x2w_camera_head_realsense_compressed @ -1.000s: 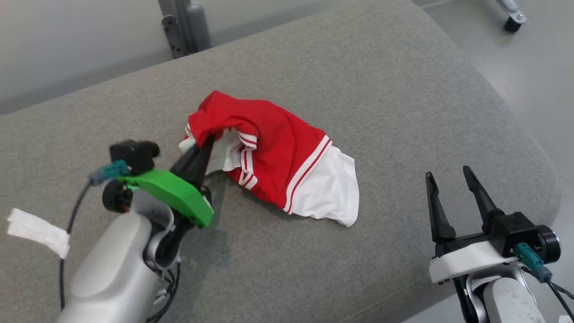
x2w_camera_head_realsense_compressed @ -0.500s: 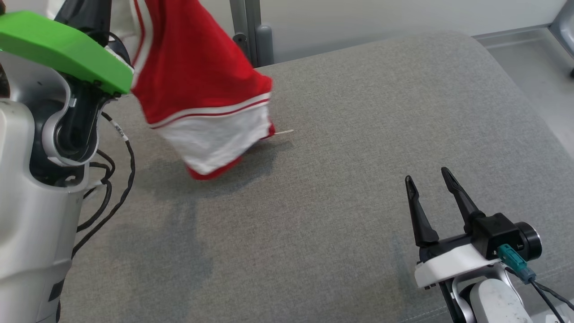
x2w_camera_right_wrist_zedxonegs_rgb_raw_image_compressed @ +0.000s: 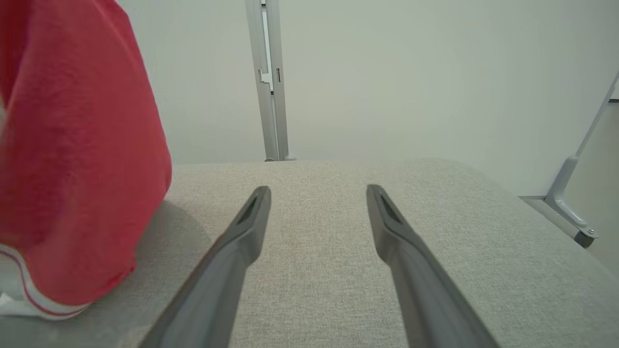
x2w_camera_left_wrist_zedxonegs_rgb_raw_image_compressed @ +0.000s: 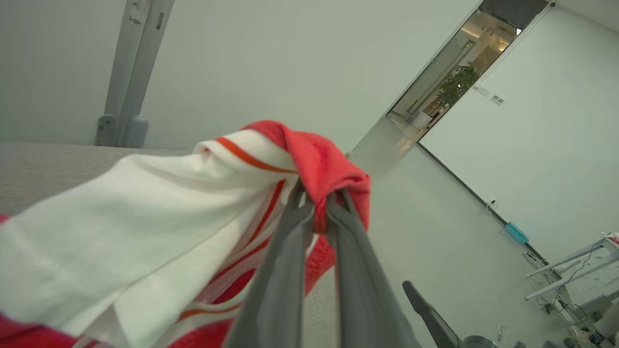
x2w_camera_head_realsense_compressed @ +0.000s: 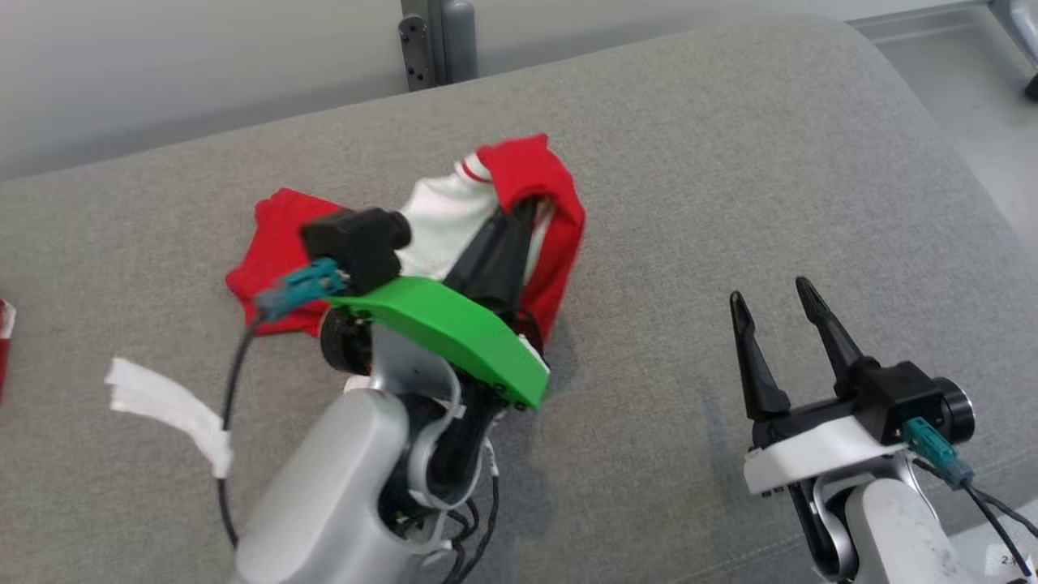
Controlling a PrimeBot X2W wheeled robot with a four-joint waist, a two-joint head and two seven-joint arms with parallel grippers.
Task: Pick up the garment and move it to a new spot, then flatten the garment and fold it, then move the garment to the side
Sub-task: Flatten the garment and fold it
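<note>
The garment [x2w_camera_head_realsense_compressed: 535, 178] is red and white with striped trim, bunched on the grey cushion [x2w_camera_head_realsense_compressed: 730, 162]. My left gripper [x2w_camera_head_realsense_compressed: 523, 215] is shut on a red fold of it, holding that part raised while the rest trails down to the left. In the left wrist view the two fingers pinch the red edge of the garment [x2w_camera_left_wrist_zedxonegs_rgb_raw_image_compressed: 333, 169], white cloth spreading left. My right gripper [x2w_camera_head_realsense_compressed: 770, 296] stands open at the lower right, apart from the cloth. The right wrist view shows the garment [x2w_camera_right_wrist_zedxonegs_rgb_raw_image_compressed: 82, 145] hanging at the left of the open gripper [x2w_camera_right_wrist_zedxonegs_rgb_raw_image_compressed: 316, 193].
A white strip of tape or label [x2w_camera_head_realsense_compressed: 166, 401] hangs on the left arm's cable. A grey metal post [x2w_camera_head_realsense_compressed: 434, 36] rises behind the cushion. The cushion's right edge drops to a pale floor [x2w_camera_head_realsense_compressed: 965, 105]. Bare cushion lies between the two grippers.
The left gripper, which held the garment high at the upper left, has come down with it to the cushion's middle. The head camera shifted. The right gripper stays open, barely moved.
</note>
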